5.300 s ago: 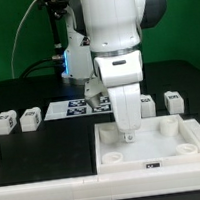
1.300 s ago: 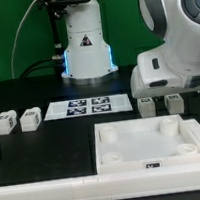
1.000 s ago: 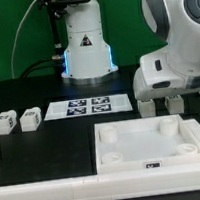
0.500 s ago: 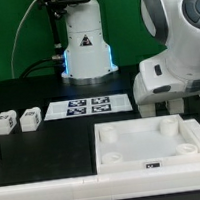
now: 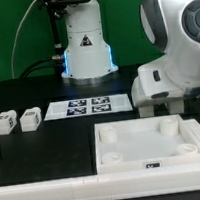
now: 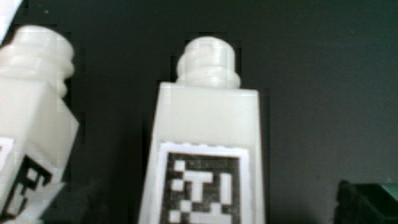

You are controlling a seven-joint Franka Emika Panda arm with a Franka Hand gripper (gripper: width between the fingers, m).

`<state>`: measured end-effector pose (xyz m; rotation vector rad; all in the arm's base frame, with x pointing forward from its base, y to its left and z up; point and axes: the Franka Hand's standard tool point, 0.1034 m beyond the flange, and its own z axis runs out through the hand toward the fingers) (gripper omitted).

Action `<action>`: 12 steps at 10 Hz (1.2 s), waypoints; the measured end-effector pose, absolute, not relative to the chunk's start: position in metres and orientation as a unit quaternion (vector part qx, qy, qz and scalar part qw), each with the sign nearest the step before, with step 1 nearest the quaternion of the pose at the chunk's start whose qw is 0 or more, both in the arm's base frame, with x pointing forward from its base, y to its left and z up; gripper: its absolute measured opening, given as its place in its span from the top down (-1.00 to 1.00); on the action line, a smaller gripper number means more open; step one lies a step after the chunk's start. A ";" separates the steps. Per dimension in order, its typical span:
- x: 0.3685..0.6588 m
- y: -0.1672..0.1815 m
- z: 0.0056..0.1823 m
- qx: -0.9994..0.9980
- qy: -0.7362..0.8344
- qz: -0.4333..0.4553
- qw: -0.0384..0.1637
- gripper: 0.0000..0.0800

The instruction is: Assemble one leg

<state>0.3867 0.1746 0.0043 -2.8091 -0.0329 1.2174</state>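
Leg (image 6: 210,150) at the centre of the wrist view lies on the black table (image 5: 17,97) under the arm (image 5: 175,69), at the exterior view's right beyond the tray-like part (image 5: 145,155), with a look-alike (image 6: 36,110) just beside it. It looks light, stiff and smooth, probably slippery, so the flat sides of its square body should suit a grip better than the narrow knobbed tip. Gripper fingers stand apart.

The arm (image 5: 176,74) has moved sideways over the leg (image 6: 205,150)
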 end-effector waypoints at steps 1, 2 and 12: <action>0.381 0.173 0.006 -0.909 -0.012 0.416 0.038 -0.62; 0.377 0.171 0.006 -0.891 -0.013 0.453 0.035 -0.62; 0.380 0.172 0.005 -0.892 -0.002 0.452 0.030 0.28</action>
